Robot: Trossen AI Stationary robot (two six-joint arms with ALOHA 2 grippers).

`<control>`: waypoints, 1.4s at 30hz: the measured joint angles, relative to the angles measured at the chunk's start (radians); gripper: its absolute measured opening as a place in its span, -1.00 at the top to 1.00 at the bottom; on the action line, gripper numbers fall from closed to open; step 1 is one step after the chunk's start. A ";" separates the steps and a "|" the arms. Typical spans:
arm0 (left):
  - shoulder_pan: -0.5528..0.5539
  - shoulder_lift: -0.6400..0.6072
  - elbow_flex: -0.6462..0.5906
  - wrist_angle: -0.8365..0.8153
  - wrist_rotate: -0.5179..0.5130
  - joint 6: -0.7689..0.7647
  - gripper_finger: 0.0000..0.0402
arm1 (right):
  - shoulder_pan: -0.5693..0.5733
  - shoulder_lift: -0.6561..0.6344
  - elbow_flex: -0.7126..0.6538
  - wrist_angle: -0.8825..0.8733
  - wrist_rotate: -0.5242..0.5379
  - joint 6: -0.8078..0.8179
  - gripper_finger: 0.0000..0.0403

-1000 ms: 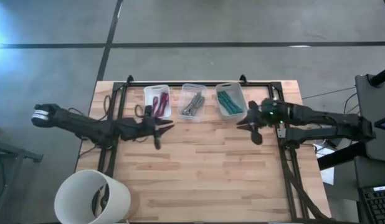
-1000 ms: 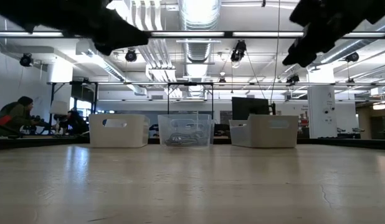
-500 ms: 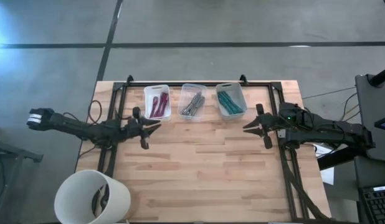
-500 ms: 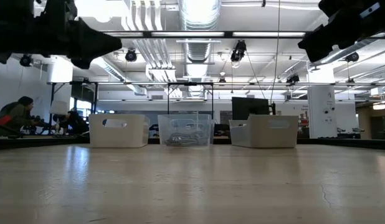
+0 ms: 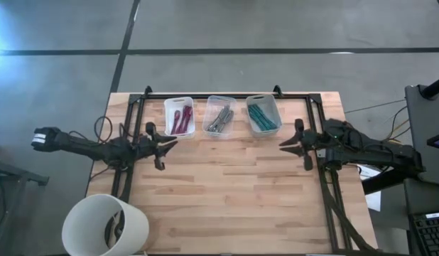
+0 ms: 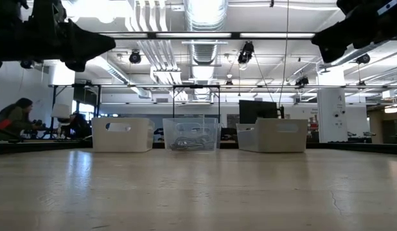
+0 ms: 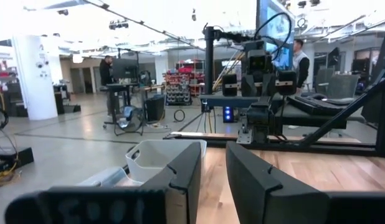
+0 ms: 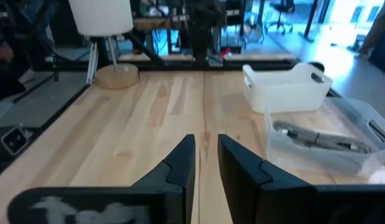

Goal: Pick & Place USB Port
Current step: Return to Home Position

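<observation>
left gripper (image 5: 170, 142) hung at the table's left side, fingers slightly apart, empty. teal utensils (image 5: 261, 117) lay in the far right bin (image 5: 263, 97). right gripper (image 5: 285, 143) likewise. homing seemed underway; next, both arms only needed parking.
</observation>
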 joint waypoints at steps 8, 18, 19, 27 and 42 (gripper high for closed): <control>0.000 -0.011 -0.001 -0.003 0.011 0.034 0.59 | 0.000 -0.034 -0.157 0.208 0.000 0.005 0.69; 0.000 -0.011 -0.002 -0.037 0.058 0.001 0.59 | 0.000 -0.125 -0.295 0.337 0.000 0.039 0.63; 0.000 -0.011 -0.002 -0.041 0.072 -0.007 0.59 | 0.000 -0.137 -0.307 0.348 0.000 0.039 0.63; 0.000 -0.011 -0.002 -0.113 0.105 -0.066 0.60 | 0.000 -0.219 -0.354 0.360 0.001 0.058 0.66; 0.000 -0.011 -0.003 -0.164 0.104 -0.117 0.60 | 0.000 -0.241 -0.354 0.350 0.002 0.046 0.61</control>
